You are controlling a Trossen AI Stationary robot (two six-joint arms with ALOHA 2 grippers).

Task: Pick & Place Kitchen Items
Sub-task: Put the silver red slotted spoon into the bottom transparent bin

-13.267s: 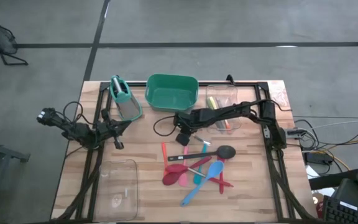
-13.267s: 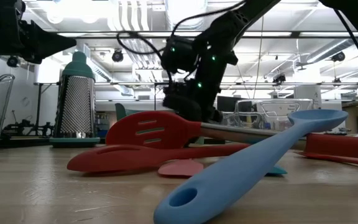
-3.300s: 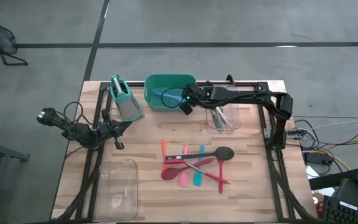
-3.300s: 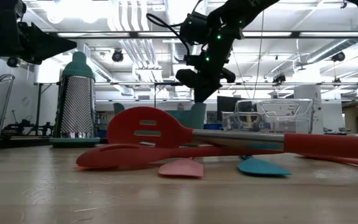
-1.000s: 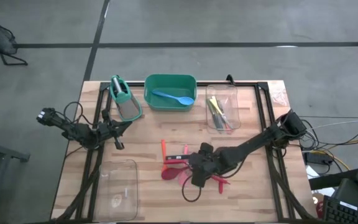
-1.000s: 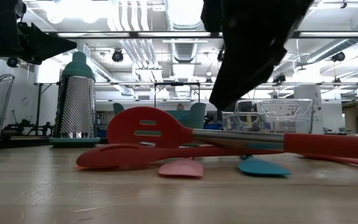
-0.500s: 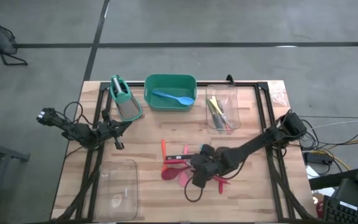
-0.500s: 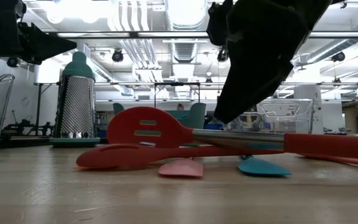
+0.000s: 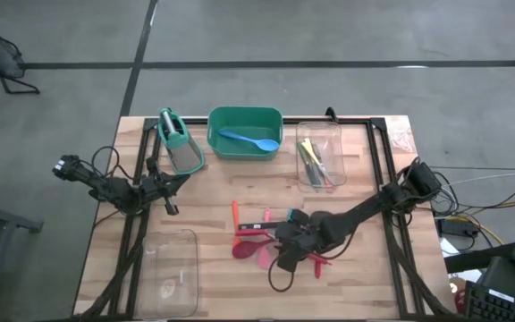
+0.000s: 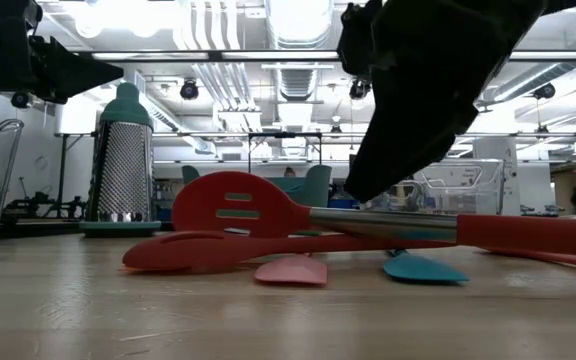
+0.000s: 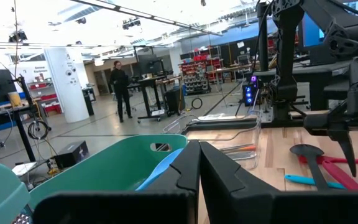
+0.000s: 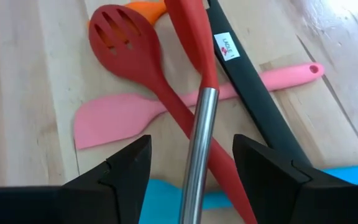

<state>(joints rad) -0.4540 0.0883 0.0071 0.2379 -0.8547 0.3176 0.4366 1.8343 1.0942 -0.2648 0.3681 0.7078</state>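
Several kitchen items lie in a crossed pile (image 9: 262, 240) at the table's middle: a red slotted spoon (image 12: 120, 40), a pink spatula (image 12: 117, 121), a black ladle handle (image 12: 247, 87), a teal one (image 10: 426, 268), and a red turner (image 10: 238, 205) with a metal shaft (image 12: 197, 143). My right gripper (image 12: 191, 180) hangs open just above the pile, pointing steeply down, a finger on either side of that shaft without touching it. My left gripper (image 11: 197, 168) is shut on nothing, level, at the table's left (image 9: 170, 207).
A green tub (image 9: 245, 121) holding a blue spoon (image 9: 250, 139) stands at the far edge, with a metal grater (image 9: 179, 143) to its left. To its right is a clear bin (image 9: 318, 161) with small tools. Another clear bin (image 9: 170, 268) sits near left. People show in the room beyond.
My right gripper has risen a little above the pile of utensils and is now over the red turner's metal shaft. The blue spoon has moved from the pile into the green tub.
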